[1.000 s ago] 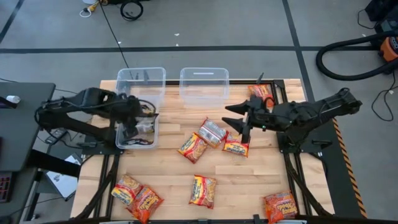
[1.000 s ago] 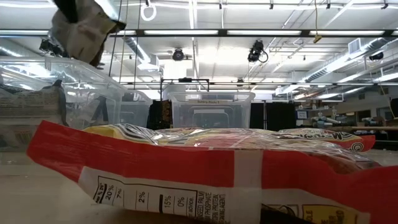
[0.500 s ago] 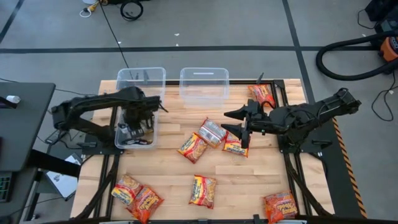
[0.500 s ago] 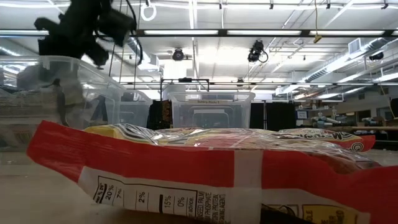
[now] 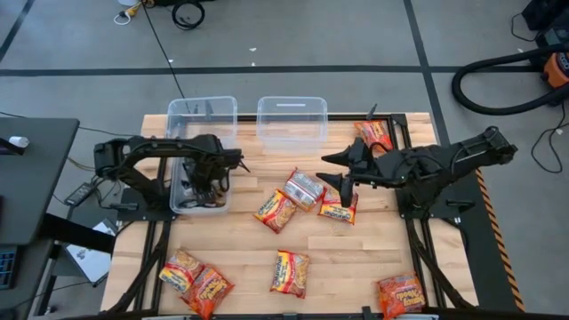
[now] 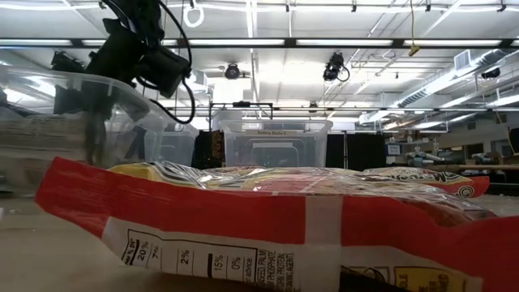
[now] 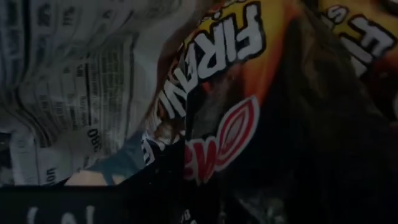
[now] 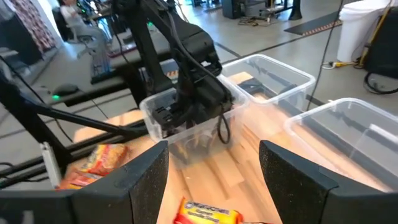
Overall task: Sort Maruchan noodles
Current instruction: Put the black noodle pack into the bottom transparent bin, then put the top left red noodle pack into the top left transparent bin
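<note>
Left gripper (image 5: 206, 184) is reached down inside the clear bin (image 5: 173, 204) at the bench's left edge; dark packets (image 7: 261, 118) fill the left wrist view, pressed right up against the camera, and whether its jaws are apart or together cannot be told. A second clear bin (image 5: 203, 108) stands at the far-left corner, a third clear bin (image 5: 292, 110) beside it along the far edge. Right gripper (image 5: 338, 176) is held over mid-bench with jaws wide apart and nothing between them, both fingers (image 8: 146, 183) seen spread in the right wrist view. A yellow-and-red packet (image 5: 338, 211) lies just beside the right gripper, toward the near edge. A silver-topped packet (image 5: 304, 188) and another yellow-and-red packet (image 5: 276, 210) lie at bench centre, touching each other. One more packet (image 5: 291, 271) is placed centrally toward the near edge. Two orange packets (image 5: 196, 280) are overlapped at the near-left corner, one orange packet (image 5: 400, 295) at the near-right corner, and an orange-red packet (image 5: 374, 134) near the far-right corner. In the low view a red-and-white packet (image 6: 268, 223) fills the foreground.
</note>
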Robot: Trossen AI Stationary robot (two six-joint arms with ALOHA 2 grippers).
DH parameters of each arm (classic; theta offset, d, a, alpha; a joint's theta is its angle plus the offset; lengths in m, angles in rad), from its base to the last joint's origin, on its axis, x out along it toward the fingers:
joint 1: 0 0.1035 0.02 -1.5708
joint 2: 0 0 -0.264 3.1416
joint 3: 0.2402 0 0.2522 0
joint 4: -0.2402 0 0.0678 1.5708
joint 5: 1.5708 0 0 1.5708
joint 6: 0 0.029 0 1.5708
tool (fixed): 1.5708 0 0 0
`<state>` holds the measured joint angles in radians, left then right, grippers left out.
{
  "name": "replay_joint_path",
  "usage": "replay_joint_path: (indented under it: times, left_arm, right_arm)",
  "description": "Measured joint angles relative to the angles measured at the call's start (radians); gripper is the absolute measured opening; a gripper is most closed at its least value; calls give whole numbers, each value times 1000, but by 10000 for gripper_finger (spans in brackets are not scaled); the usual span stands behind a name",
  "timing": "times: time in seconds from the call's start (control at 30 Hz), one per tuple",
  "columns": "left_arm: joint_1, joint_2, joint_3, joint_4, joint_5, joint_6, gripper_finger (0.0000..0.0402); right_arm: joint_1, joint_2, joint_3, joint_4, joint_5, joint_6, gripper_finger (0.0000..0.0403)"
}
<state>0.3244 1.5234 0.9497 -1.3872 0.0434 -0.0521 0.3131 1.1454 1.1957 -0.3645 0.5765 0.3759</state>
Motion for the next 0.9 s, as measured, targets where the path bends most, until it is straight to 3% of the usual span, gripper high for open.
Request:
replay_joint_path:
  times: [0.3,0.47,0.53,0.73,0.9]
  left_arm:
    - [-11,-50,139,-191,-8,-36,248]
    - [-74,-162,292,-179,118,-159,259]
    - [-127,-194,354,-151,100,-227,258]
    - [-337,-268,426,217,-34,-431,252]
    - [-375,-154,403,566,-136,-691,252]
  right_arm:
    - [-49,0,0,-58,-62,-46,255]
    - [-64,0,0,-93,-65,-46,255]
    - [-62,0,0,-111,-63,-48,255]
    - [-8,9,-1,-241,-57,5,255]
    - [90,46,-2,-395,-52,164,255]
